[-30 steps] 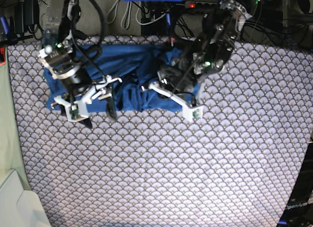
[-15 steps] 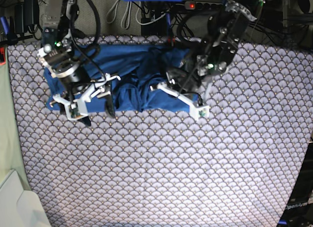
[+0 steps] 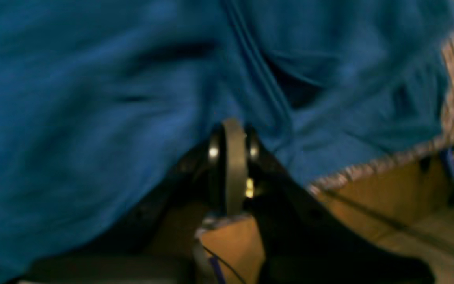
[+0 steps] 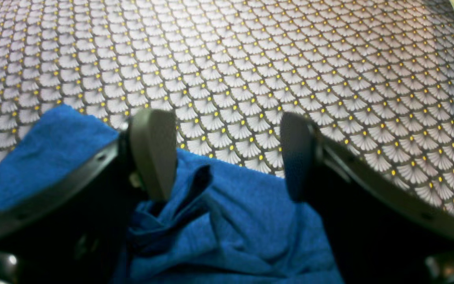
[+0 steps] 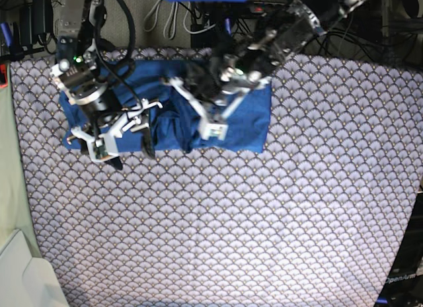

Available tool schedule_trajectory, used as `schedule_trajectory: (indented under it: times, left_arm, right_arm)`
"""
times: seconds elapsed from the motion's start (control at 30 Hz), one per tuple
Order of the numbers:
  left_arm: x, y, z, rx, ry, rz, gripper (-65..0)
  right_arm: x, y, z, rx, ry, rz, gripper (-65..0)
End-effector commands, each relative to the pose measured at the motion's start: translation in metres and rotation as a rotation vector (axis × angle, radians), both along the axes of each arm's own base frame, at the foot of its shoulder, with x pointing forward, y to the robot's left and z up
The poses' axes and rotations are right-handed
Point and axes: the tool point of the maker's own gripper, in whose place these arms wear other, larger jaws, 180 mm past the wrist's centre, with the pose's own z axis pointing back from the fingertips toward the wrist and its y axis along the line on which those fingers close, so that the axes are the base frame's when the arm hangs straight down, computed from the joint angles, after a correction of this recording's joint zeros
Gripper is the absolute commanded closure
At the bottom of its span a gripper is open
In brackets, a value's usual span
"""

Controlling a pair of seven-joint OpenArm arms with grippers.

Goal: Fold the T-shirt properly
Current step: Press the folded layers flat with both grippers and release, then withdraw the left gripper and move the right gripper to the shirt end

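The T-shirt [image 5: 248, 118] lies bunched at the far edge of the scallop-patterned cloth [image 5: 218, 227], its long axis running across the table from side to side (the left gripper holds a fold of it). The right gripper [image 4: 227, 156] hangs over the shirt's near hem with fingers [image 4: 154, 152] spread wide, gripping nothing. The left gripper [image 3: 231, 157] looks pressed together on a fold of blue fabric, though the wrist view is blurred. The whole near half of the cloth lies bare.
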Motion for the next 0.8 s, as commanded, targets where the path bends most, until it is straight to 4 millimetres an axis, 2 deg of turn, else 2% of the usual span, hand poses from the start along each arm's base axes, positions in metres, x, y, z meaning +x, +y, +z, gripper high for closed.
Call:
schedule_trajectory:
  times: [0.0, 0.13, 0.23, 0.3, 0.4, 0.47, 0.57, 0.7, 0.77]
  left_arm:
    - [-0.001, -0.007, 0.01, -0.024, -0.006, -0.005, -0.1]
    - [0.002, -0.008, 0.035, -0.066, -0.073, -0.022, -0.1]
    - [0.003, -0.001, 0.047, -0.075, -0.112, -0.032, -0.1]
    - [0.003, 0.01, 0.046, -0.052, -0.121, -0.032, -0.1]
    - [0.01, 0.034, 0.039, -0.002, -0.127, -0.004, -0.1]
    - [0.016, 0.058, 0.033, 0.024, -0.115, 0.065, -0.1]
    - [0.036, 0.11, 0.033, 0.045, -0.115, 0.25, -0.1]
    - [0.058, 0.201, 0.042, 0.08, -0.142, 0.553, -0.1]
    - [0.06, 0.245, 0.047, 0.104, -0.155, 0.684, -0.1]
  right_arm:
    - [0.004, 0.001, 0.016, 0.018, -0.059, 0.002, -41.2]
    - [0.005, 0.0, 0.017, 0.016, -0.062, 0.001, -41.2]
    - [0.006, -0.013, 0.018, 0.007, -0.067, -0.032, -41.5]
    - [0.007, -0.02, 0.019, 0.002, -0.069, -0.051, -41.5]
    - [0.007, -0.018, 0.019, 0.001, -0.069, -0.044, -41.5]
    - [0.006, -0.014, 0.018, 0.003, -0.066, -0.026, -41.1]
    - [0.002, 0.013, 0.019, 0.037, -0.068, 0.051, -40.7]
    - [-0.001, 0.051, 0.019, 0.1, -0.061, 0.12, -34.5]
    - [-0.006, 0.075, 0.018, 0.129, -0.052, 0.176, -27.6]
